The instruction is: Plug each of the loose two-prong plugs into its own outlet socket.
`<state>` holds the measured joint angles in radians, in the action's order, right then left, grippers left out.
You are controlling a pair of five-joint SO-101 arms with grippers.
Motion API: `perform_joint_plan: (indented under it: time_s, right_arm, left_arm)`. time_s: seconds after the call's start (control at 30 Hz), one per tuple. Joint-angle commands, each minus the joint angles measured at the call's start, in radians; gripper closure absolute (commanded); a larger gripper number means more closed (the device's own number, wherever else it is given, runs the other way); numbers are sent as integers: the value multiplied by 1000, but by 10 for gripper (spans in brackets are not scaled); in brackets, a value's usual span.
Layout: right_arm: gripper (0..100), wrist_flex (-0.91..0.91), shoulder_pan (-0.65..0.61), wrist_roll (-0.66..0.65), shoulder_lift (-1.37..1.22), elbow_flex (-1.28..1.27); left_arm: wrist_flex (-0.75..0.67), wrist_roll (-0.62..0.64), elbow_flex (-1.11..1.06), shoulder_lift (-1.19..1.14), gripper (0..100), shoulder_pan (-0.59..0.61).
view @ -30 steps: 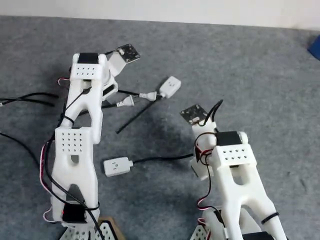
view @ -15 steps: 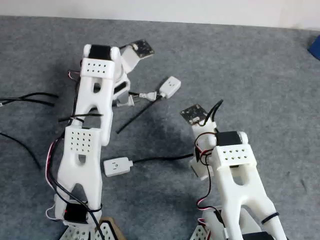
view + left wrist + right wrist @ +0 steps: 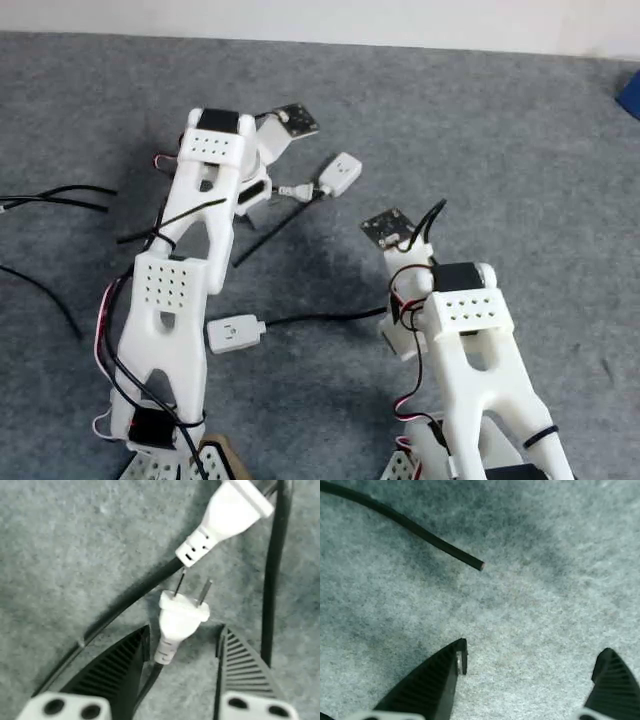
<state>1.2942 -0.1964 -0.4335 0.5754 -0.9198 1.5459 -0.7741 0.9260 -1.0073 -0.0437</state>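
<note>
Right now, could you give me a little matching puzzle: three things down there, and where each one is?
Things:
1. white two-prong plug
2. white socket block with black cable
3. black cable end

Places:
A. ahead of the open right gripper
B. inside the open left gripper
C. between left arm and right arm

Pairs: 1-B, 2-C, 3-A.

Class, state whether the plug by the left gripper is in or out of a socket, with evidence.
Out. The plug shows both prongs bare, outside the socket; the left gripper stands open astride it.
</note>
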Motion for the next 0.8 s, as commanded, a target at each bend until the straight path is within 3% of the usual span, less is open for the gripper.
perform_joint_plan:
  time_s: [0.0,0.03,0.2,0.33,0.43,0.6,0.77]
  right_arm:
    - [615,-8,-7,11,13,2]
    - [615,-8,-5,11,13,2]
    - [615,30,-4,35,15,2]
    - [615,35,25,49,15,7]
    - [615,35,125,66,15,19]
    - [615,35,318,58,15,53]
    - [615,35,516,58,15,93]
  left_arm:
    - [6,2,4,13,944,-35]
    - [18,-2,4,18,1000,-45]
    - [104,-43,44,19,994,-68]
    - [218,-40,228,19,994,-64]
    - [233,8,309,38,994,-62]
    - [235,31,237,157,994,-97]
    - [235,31,101,286,994,-245]
